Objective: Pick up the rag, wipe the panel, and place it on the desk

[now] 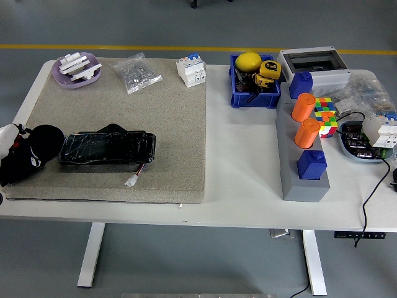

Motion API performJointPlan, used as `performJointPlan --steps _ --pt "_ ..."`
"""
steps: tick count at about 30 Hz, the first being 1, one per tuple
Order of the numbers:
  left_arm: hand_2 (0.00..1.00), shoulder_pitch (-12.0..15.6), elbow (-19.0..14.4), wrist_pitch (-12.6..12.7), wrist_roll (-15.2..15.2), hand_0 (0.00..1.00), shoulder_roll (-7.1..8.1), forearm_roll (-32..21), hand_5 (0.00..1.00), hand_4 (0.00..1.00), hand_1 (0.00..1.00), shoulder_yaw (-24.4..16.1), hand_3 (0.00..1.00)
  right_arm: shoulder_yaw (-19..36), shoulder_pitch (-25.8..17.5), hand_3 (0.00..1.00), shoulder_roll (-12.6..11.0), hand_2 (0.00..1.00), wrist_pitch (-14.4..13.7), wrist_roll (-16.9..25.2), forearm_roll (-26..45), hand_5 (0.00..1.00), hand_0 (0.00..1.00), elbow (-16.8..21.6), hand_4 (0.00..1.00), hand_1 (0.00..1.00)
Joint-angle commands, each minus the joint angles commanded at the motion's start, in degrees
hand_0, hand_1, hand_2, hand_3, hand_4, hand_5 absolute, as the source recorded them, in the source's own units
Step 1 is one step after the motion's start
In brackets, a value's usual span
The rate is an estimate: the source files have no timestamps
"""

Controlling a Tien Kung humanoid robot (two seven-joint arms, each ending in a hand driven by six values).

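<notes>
Black rag [34,152] bunched at mat's left edge; black panel [107,149] flat beside it.

A glossy black plastic panel [107,149] lies on a rough, matt felt mat [167,118].

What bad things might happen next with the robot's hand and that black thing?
The left hand sits right beside the black panel, so a clumsy wipe might shove it along the mat. The panel's small white plug hangs loose at the front; it might get snagged or dragged.
</notes>
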Motion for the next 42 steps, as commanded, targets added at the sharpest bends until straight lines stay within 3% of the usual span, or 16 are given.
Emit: performJointPlan --steps 7,16,17,19,35,42 --pt "0.88 1.7 -2.4 -0.5 -0.7 0.746 0.72 -2.3 0.23 0.998 0.876 -3.7 0.812 -0.4 0.2 0.61 -0.1 0.637 0.0 0.0 0.1 0.618 0.746 -0.1 0.998 0.588" --pt "0.878 5.5 -9.5 0.1 -4.4 0.748 -0.24 -4.3 0.28 0.998 0.877 -14.9 0.815 -1.1 0.3 0.61 0.0 0.638 -0.1 -0.2 0.3 0.618 0.746 -0.2 0.998 0.587" --pt "0.871 5.7 -10.5 0.3 -4.7 0.747 -0.38 -4.4 0.35 0.998 0.873 -15.9 0.816 -1.3 0.2 0.609 0.1 0.637 0.0 -0.2 0.3 0.618 0.747 -0.2 0.998 0.588" --pt "0.871 5.9 -11.6 0.7 -4.9 0.747 -0.67 -4.9 0.35 0.998 0.873 -17.1 0.816 -1.6 0.1 0.609 0.1 0.637 0.0 -0.4 0.6 0.618 0.747 -0.4 0.998 0.588" --pt "0.832 8.8 -14.9 5.2 -7.0 0.742 -4.48 -7.5 0.372 0.998 0.863 -21.0 0.78 -1.4 0.8 0.61 -0.7 0.637 0.1 -0.6 -0.1 0.617 0.748 0.2 0.998 0.588" --pt "0.829 8.1 -14.0 5.8 -7.4 0.744 -5.41 -8.3 0.377 0.998 0.862 -20.8 0.776 -1.6 1.1 0.609 -0.5 0.638 -0.1 -0.5 0.1 0.616 0.748 0.0 0.998 0.59"
